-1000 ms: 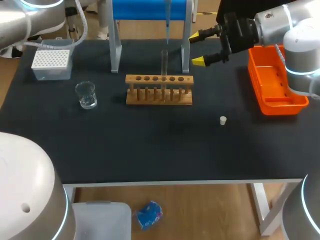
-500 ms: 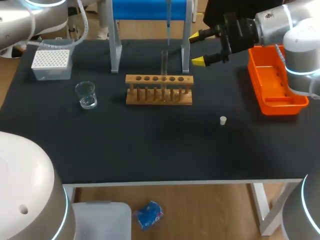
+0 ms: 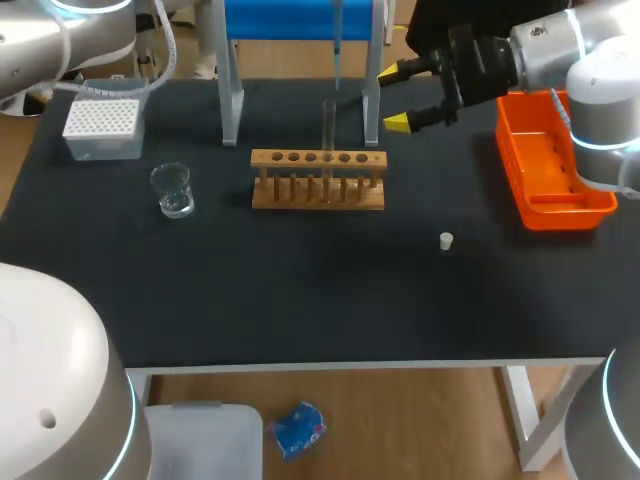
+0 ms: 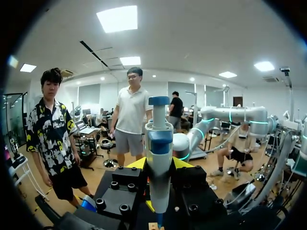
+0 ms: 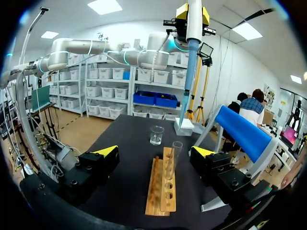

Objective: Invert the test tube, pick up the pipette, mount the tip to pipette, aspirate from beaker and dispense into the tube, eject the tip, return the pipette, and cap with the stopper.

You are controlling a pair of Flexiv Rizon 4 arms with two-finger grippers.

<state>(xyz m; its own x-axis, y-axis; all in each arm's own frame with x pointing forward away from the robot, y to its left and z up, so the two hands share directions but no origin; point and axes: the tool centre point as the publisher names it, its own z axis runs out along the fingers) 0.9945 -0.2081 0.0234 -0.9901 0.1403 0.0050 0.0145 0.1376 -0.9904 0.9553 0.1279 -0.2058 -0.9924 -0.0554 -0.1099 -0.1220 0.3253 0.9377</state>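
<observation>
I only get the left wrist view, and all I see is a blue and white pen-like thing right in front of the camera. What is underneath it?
Observer: That pipette is held above a black table. The head view shows a wooden rack there with one glass tube upright in it.
Visitor: Is the other arm busy?
Observer: The right gripper is open and empty, off the rack's right end, with the tube ahead of its fingers.
Visitor: Where would liquid come from?
Observer: A small glass beaker stands on the table left of the rack, apart from it.
</observation>
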